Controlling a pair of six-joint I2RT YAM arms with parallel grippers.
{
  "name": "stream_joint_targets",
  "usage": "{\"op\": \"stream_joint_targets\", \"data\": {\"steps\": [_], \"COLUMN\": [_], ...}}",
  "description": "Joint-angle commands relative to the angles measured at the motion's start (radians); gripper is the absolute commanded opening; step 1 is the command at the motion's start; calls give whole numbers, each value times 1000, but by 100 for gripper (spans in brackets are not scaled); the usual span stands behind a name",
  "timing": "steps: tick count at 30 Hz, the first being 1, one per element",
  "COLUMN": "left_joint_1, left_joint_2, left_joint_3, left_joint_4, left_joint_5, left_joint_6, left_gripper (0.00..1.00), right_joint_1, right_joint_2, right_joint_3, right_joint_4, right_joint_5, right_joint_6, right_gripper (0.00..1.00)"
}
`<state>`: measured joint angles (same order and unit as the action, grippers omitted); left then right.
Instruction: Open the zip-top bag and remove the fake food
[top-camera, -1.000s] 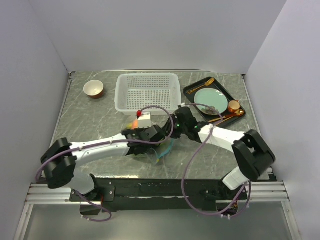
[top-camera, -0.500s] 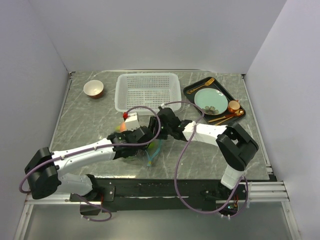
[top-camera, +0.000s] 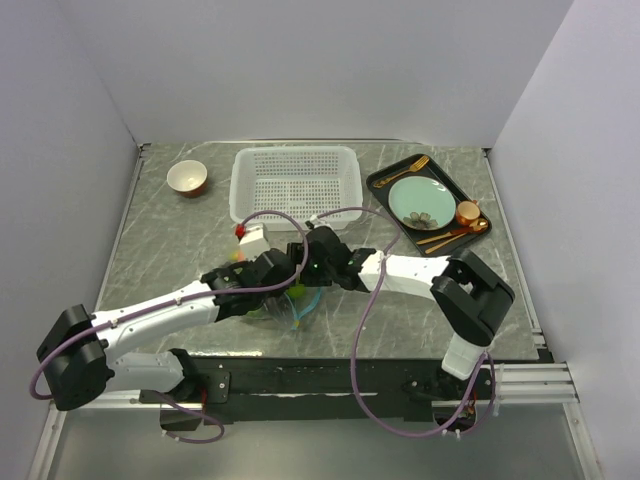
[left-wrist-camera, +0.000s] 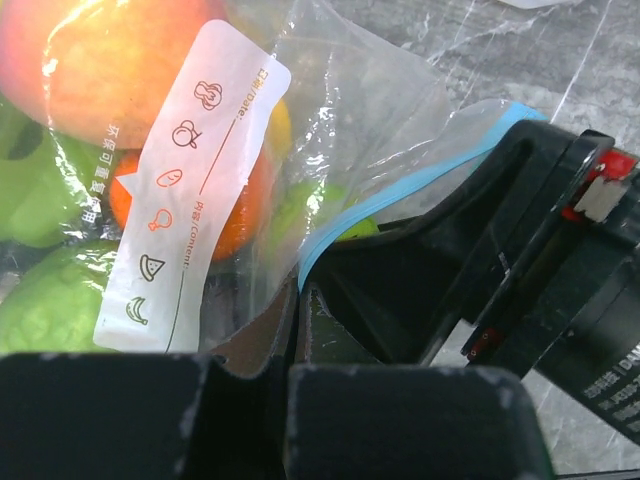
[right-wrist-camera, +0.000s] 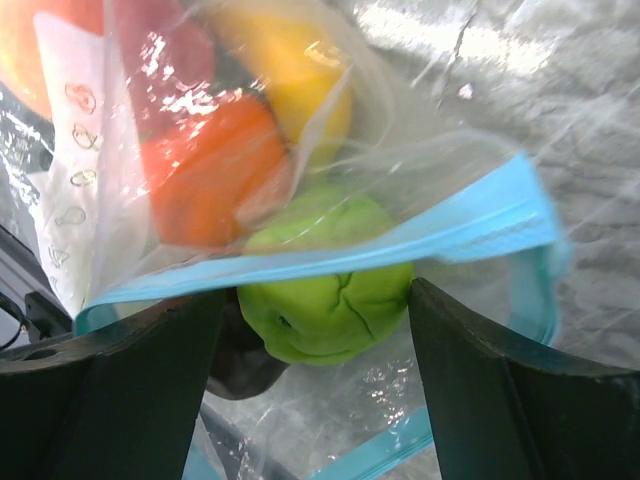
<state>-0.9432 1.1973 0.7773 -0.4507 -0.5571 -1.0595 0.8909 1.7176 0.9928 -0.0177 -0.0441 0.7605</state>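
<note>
Marbled surface (top-camera: 170, 250) is seen from above, with both arms bent inward over its near middle; the left tool (top-camera: 268, 292) and the right tool (top-camera: 302, 268) are found close together at the zip-top bag (top-camera: 298, 305), which lies crumpled between them near the front edge; a white basket (top-camera: 295, 185), a small bowl (top-camera: 187, 177) and a dark tray (top-camera: 378, 183) carrying a pale-green plate (top-camera: 420, 200) are set well apart from it along the far side.

From the left wrist, the left tool's fingers (left-wrist-camera: 120, 415) are seen pressed together, with the bag's clear film pinched between them just beside the blue zip strip (left-wrist-camera: 400, 195); plastic fruit (left-wrist-camera: 110, 60), orange and green, is packed inside behind a white printed label (left-wrist-camera: 190, 200); the black body of the right tool is close at the right.

From the right wrist, the right tool's fingers (right-wrist-camera: 110, 400) are spread wide apart; the zip strip is stretched across the gap, and a green fruit (right-wrist-camera: 330, 300) is seen behind it, between the fingers, with orange and yellow pieces above.
</note>
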Motion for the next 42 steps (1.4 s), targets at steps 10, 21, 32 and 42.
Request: {"op": "stream_joint_targets", "data": {"steps": [10,21,32,42], "left_joint_1": [29,44,96,127], "left_joint_2": [-53,-56,-39,-33], "left_joint_3": [-41,-59,-61,-61], "left_joint_4": [79,70,122,142], "left_joint_5": [37,22,42,74], "left_joint_6": [7,-5,23,46], "left_gripper": [1,1,1,1], "right_joint_1": [28,28,26,-121], "right_joint_2": [51,-71,-245,-342], "right_joint_3": [44,6,-54,56], "right_joint_4": [-42,-30,-116,-231], "right_joint_5": [78,87,121,119], "right_joint_6": [-15,-43,-58,-130], "right_gripper": [81,40,38,38]}}
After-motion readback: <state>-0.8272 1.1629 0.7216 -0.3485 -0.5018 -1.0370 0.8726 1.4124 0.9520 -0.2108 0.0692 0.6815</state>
